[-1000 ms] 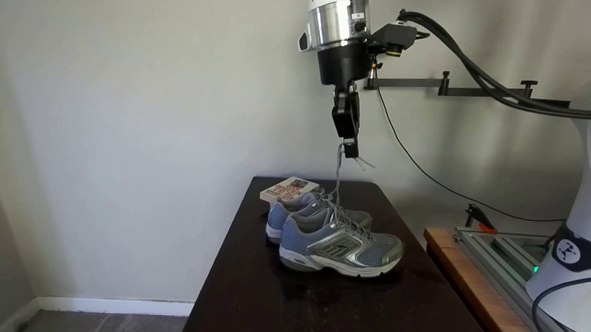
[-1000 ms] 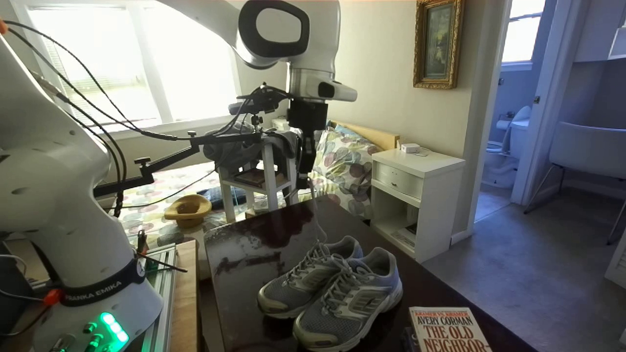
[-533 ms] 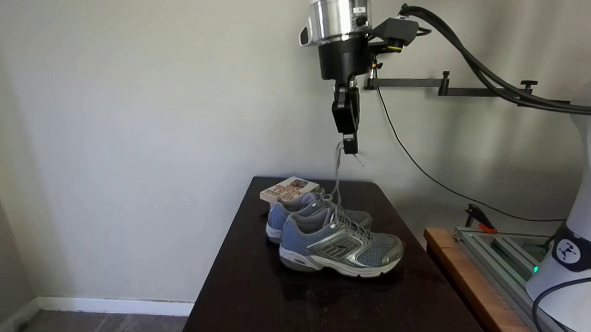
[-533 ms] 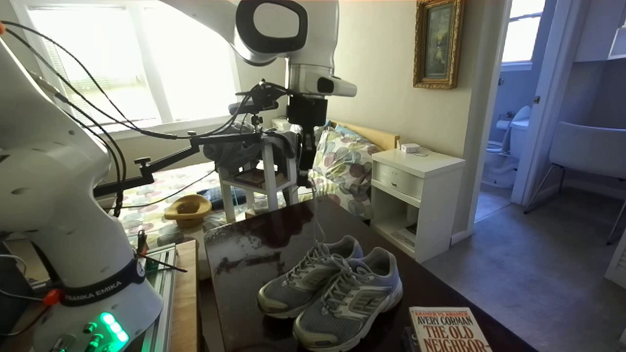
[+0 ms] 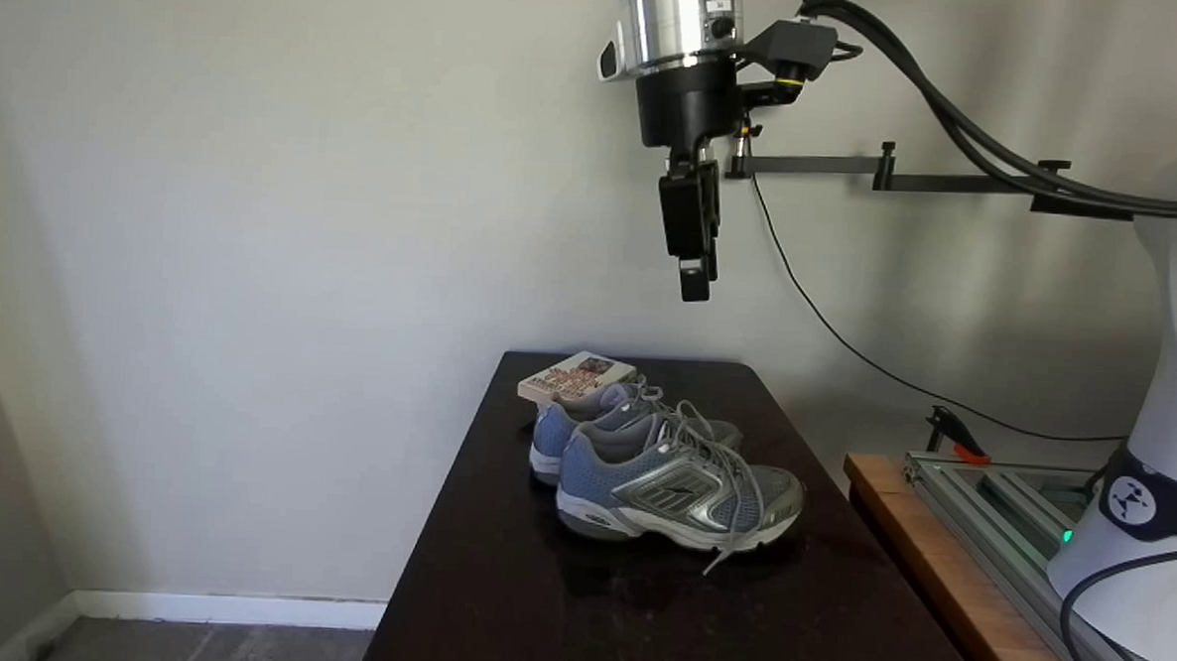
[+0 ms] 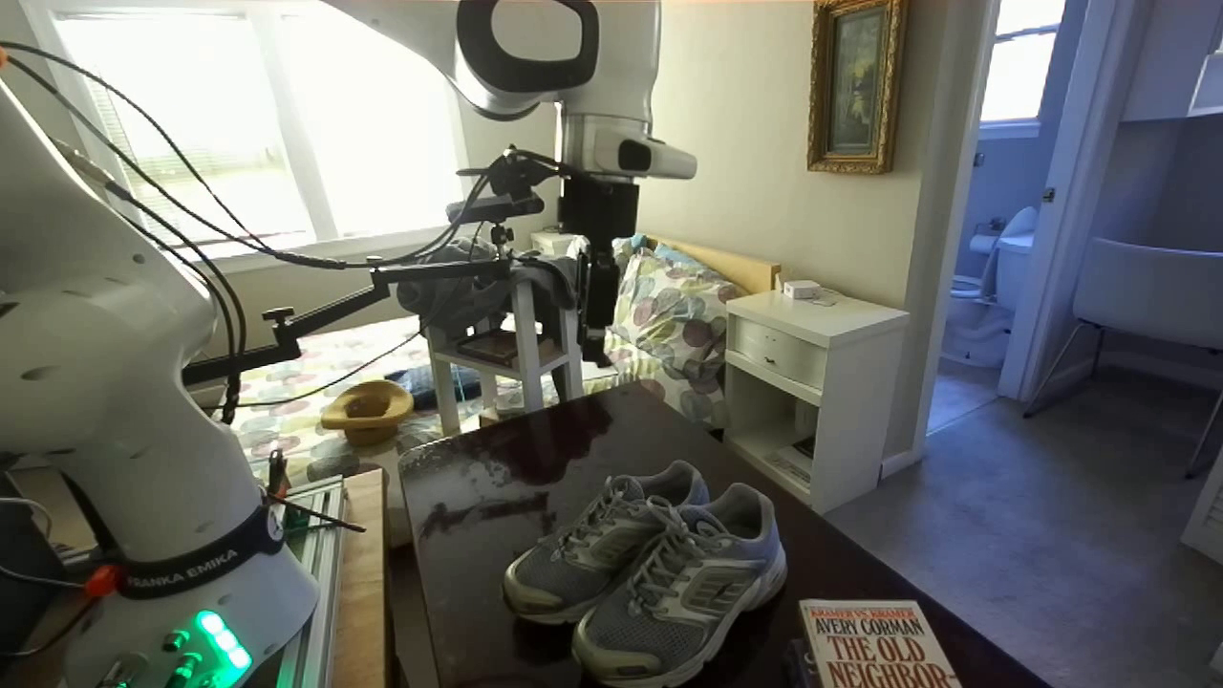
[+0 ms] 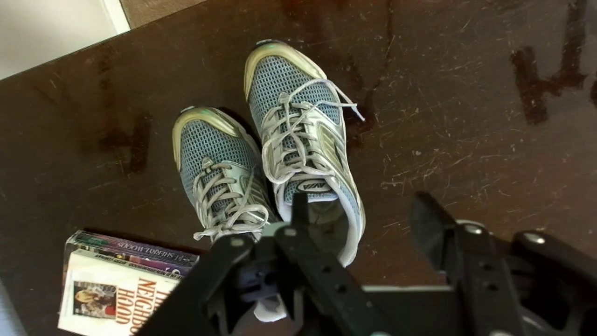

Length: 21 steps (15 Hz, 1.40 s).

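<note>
Gripper (image 7: 361, 210): jaws wide apart in the wrist view. It hangs over the dark table (image 5: 685, 613), well above the right shoe (image 7: 331, 144) and the left shoe (image 7: 212, 147), named as that view orders them. Both are grey-blue, upright and side by side on the tabletop. A loose lace (image 7: 322, 80) drapes over the right shoe and out past its right side; its end touches the table. The left shoe's lacing (image 7: 231, 228) lies looped near its tongue. In the wrist view, left and near, a white-covered paperback (image 6: 874, 650) lies on a purple-spined book (image 7: 140, 249). In an exterior view, a white nightstand (image 6: 860, 411) stands at far right, a gilt-framed picture (image 6: 853, 91) hangs above it, and a tan hat (image 6: 371, 428) appears at left.
</note>
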Each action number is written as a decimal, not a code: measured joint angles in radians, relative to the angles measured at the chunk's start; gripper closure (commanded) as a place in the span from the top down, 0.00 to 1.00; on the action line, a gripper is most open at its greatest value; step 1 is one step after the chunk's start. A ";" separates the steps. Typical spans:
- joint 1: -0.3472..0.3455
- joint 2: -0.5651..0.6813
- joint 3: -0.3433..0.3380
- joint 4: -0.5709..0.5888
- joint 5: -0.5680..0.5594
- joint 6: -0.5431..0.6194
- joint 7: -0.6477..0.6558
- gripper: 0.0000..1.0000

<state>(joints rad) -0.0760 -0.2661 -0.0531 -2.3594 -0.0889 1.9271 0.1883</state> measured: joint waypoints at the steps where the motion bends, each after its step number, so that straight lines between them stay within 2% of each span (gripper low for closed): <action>1: 0.000 0.000 -0.001 0.000 -0.001 0.000 -0.004 0.98; 6: -0.008 0.020 -0.009 -0.015 -0.011 0.001 -0.024 1.00; 9: -0.030 0.062 -0.014 -0.023 -0.029 0.003 0.006 1.00; 15: -0.068 0.182 -0.034 -0.021 -0.045 0.034 0.216 1.00; 21: -0.072 0.259 -0.062 -0.018 -0.044 0.076 0.426 1.00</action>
<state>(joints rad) -0.1475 -0.0068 -0.1156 -2.3775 -0.1329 2.0033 0.6139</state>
